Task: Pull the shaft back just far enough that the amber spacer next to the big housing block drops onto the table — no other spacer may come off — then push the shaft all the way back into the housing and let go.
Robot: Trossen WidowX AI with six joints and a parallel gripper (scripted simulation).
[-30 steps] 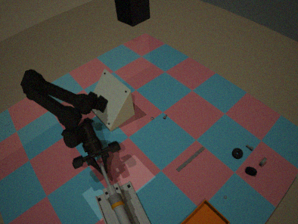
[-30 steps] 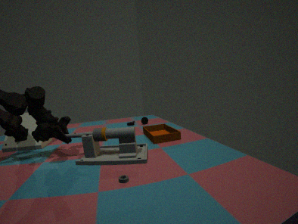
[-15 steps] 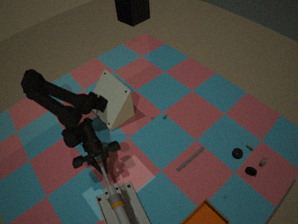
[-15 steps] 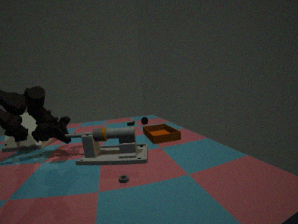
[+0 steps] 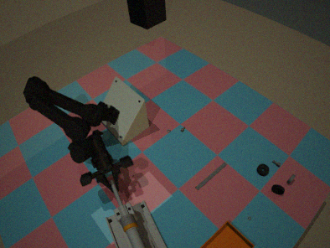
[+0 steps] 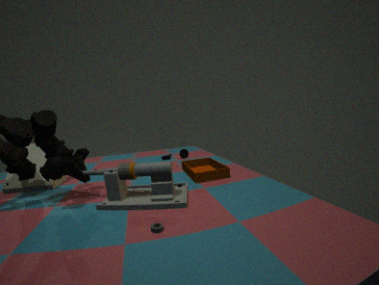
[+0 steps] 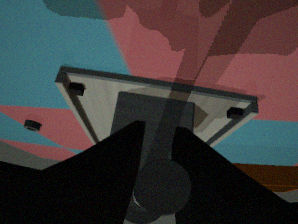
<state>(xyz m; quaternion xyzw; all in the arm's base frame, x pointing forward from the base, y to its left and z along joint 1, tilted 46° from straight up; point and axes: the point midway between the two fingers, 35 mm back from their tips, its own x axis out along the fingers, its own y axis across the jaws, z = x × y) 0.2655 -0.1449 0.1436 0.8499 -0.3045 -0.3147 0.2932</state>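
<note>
My gripper [image 5: 111,180] [image 6: 88,173] [image 7: 158,133] is shut on the outer end of the thin grey shaft [image 5: 118,198] [image 6: 97,172], which runs level over the small support block [image 6: 114,186] [image 7: 152,107]. A grey ring-like collar [image 6: 123,171] [image 5: 126,219] sits beyond that block. The amber spacer [image 5: 130,225] [image 6: 133,170] is still around the shaft line, between this collar and the big housing's grey cylinder [image 6: 154,169] [image 5: 135,239]. The housing block [image 6: 162,187] stands on the pale base plate [image 6: 144,206]. The shaft's inner end is hidden.
A small dark ring [image 6: 157,227] [image 7: 32,125] lies on the table in front of the base plate. An orange tray [image 6: 212,177] is behind it. A pale wedge [image 5: 125,105] stands beside the arm. A grey bar [image 5: 210,176] and black wheels [image 5: 263,169] [image 5: 278,189] lie farther off.
</note>
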